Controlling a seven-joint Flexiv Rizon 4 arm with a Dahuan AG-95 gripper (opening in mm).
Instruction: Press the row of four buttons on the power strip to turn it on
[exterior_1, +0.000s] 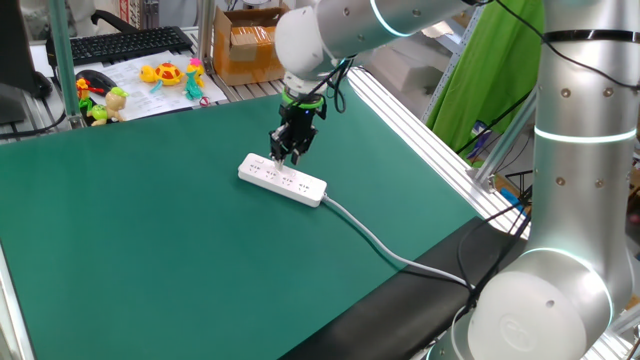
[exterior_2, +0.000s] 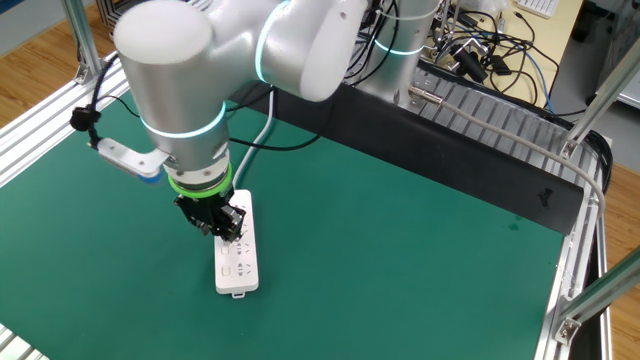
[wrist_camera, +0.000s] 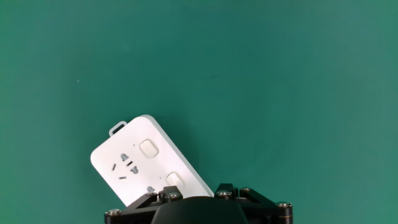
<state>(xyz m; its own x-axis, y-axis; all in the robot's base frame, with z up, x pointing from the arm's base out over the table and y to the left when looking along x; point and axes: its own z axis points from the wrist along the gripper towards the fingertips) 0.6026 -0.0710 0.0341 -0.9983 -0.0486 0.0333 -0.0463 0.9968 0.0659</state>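
Note:
The power strip (exterior_1: 283, 180) is a long white bar lying on the green mat, with its grey cable (exterior_1: 380, 245) leaving the right end. My gripper (exterior_1: 284, 155) points straight down over the strip's left-middle part, very close to its top face; contact cannot be made out. From the other side, the gripper (exterior_2: 228, 232) covers the middle of the power strip (exterior_2: 238, 265). The hand view shows the strip's free end (wrist_camera: 134, 158) with two of the four buttons, one button (wrist_camera: 148, 147) and a second button (wrist_camera: 175, 180); the others are hidden under the hand.
A black keyboard (exterior_1: 130, 43), small toys (exterior_1: 170, 73) and a cardboard box (exterior_1: 248, 45) lie beyond the mat's far edge. Aluminium rails (exterior_1: 420, 120) run along the mat's right side. A black strip and cable bundles (exterior_2: 480, 50) border the mat in the other fixed view.

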